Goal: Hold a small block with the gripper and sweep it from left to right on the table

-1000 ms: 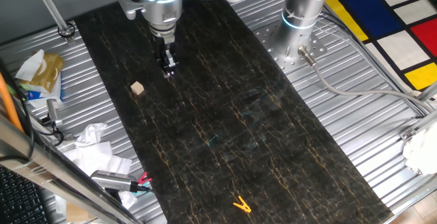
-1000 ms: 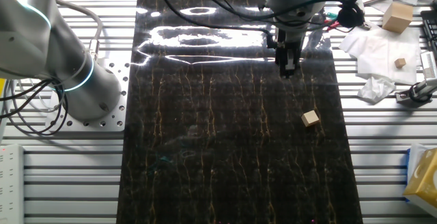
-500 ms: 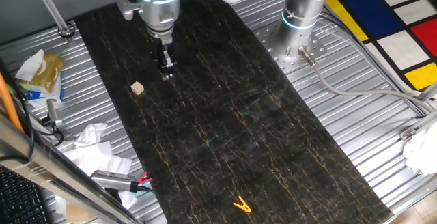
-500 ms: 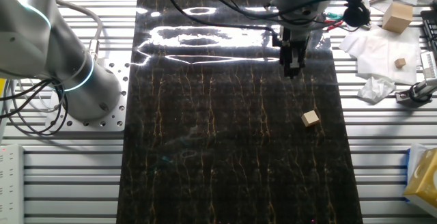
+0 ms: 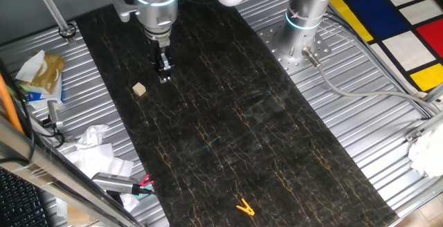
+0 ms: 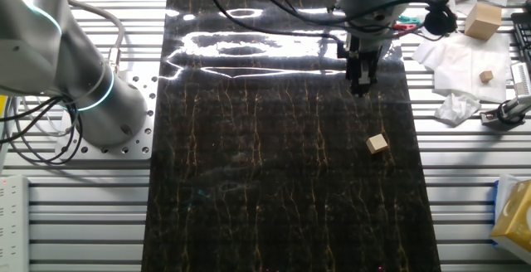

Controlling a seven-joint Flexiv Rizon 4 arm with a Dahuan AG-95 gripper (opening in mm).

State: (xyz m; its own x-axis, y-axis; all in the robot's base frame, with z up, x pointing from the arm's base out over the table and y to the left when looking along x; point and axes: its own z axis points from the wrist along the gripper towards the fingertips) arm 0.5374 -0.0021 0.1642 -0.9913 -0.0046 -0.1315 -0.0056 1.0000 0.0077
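The small block [image 5: 140,90], a pale tan wooden cube, lies alone on the black veined table [image 5: 228,116], near its left edge. It also shows in the other fixed view [image 6: 377,144]. My gripper [image 5: 165,77] hangs from the silver arm, tips pointing down well above the table, a short way to the right of and behind the block. In the other fixed view the gripper [image 6: 360,89] is above the block in the picture, apart from it. Its black fingers stand close together with nothing between them.
A yellow clip [image 5: 243,207] lies at the table's near end. A second silver arm's base [image 5: 304,19] stands on the ribbed metal to the right. Crumpled paper, packets and tools [image 5: 97,158] lie on the left frame, wooden blocks [image 6: 481,19] beside it.
The gripper has shifted slightly sideways over the table toward the block's side, still pointing down. The block has not moved.
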